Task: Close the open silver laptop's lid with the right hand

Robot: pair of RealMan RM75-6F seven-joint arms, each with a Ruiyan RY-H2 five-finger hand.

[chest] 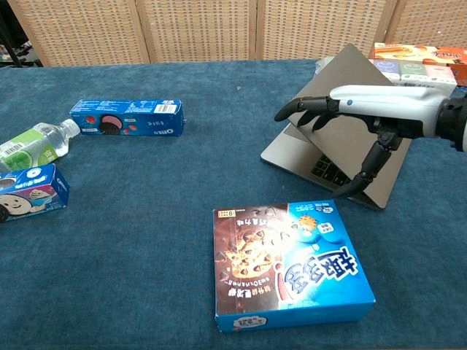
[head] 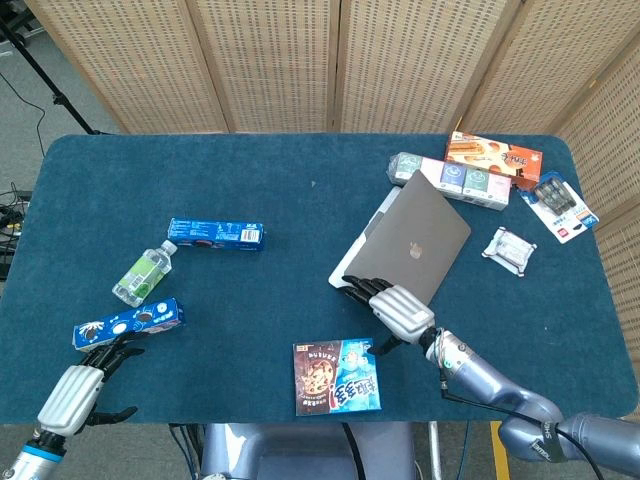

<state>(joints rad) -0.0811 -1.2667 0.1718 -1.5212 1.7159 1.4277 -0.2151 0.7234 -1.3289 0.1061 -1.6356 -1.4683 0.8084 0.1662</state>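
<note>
The silver laptop (head: 415, 240) (chest: 343, 117) lies right of the table's middle, its lid about half lowered over the keyboard with a wide gap left along the near edge. My right hand (head: 392, 303) (chest: 350, 109) rests flat on the lid's near edge, fingers spread and holding nothing, thumb hanging below the lid. My left hand (head: 80, 388) hovers open at the near left corner, just below a blue Oreo cup pack (head: 130, 322) (chest: 29, 194); the chest view does not show it.
A blue cookie box (head: 337, 376) (chest: 288, 264) lies close in front of the laptop. A blue Oreo sleeve (head: 216, 234) and a green-label bottle (head: 145, 273) sit at the left. Snack boxes (head: 470, 172), a wrapped packet (head: 510, 247) and a pen pack (head: 560, 206) crowd the far right.
</note>
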